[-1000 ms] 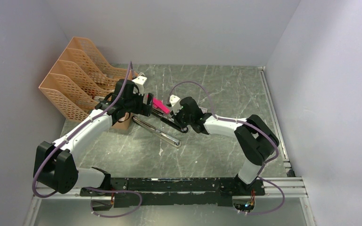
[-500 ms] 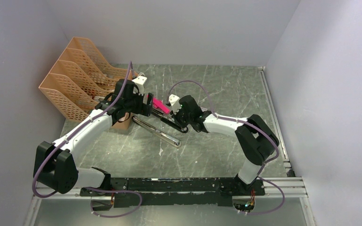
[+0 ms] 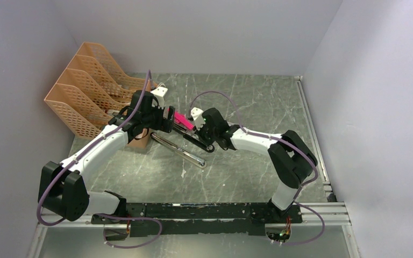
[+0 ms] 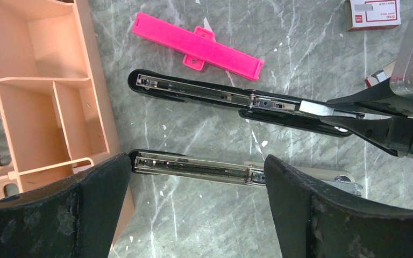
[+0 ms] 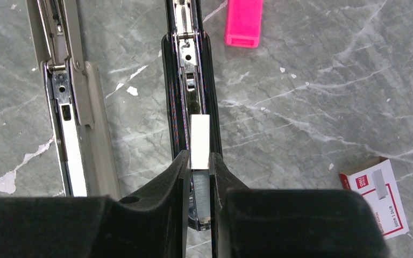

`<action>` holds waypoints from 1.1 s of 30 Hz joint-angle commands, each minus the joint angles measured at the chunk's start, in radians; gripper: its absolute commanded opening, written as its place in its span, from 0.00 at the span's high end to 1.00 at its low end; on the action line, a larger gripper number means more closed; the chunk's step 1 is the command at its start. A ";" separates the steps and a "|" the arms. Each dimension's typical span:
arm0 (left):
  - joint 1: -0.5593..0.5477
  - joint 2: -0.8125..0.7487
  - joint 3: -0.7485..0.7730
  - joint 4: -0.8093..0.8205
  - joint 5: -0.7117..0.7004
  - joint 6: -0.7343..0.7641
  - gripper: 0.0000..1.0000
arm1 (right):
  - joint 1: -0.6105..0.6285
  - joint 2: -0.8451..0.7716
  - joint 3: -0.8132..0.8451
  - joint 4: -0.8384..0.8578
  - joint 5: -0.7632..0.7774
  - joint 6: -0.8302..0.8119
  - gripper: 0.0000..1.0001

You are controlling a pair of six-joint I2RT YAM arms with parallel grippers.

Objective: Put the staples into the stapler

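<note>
Two staplers lie opened flat on the marble table. The black stapler with the silver rail (image 4: 193,91) (image 5: 184,64) lies beside the silver-grey stapler (image 4: 193,169) (image 5: 72,118). My right gripper (image 5: 199,161) is shut on a short white strip of staples (image 5: 199,141), held lengthwise right over the black stapler's rail. My left gripper (image 4: 196,177) hangs open above the silver-grey stapler, one finger past each end of its shiny part, touching nothing. The staples' white box with red print (image 5: 379,196) (image 4: 372,13) lies on the table to the side.
A bright pink plastic piece (image 4: 199,45) (image 3: 183,119) lies just beyond the black stapler. An orange mesh desk organizer (image 3: 86,91) stands at the back left, its compartments (image 4: 37,97) close to my left finger. Grey walls enclose the table.
My right gripper has barely moved over the black stapler with the staples strip. The left arm has not moved.
</note>
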 commanded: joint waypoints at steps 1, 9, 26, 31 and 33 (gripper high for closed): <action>-0.006 -0.025 -0.006 0.028 0.000 0.010 0.03 | 0.009 0.023 0.041 -0.041 0.019 0.022 1.00; -0.006 -0.025 -0.008 0.028 0.001 0.011 0.03 | 0.020 0.039 0.057 -0.052 0.039 0.064 1.00; -0.006 -0.025 -0.006 0.028 -0.001 0.011 0.03 | 0.028 0.054 0.045 -0.056 0.022 -0.003 1.00; -0.007 -0.027 -0.007 0.030 0.002 0.010 0.03 | 0.026 0.056 0.031 -0.045 -0.003 -0.039 1.00; -0.008 -0.027 -0.007 0.029 0.002 0.010 0.03 | 0.026 0.061 0.031 -0.043 -0.012 -0.048 1.00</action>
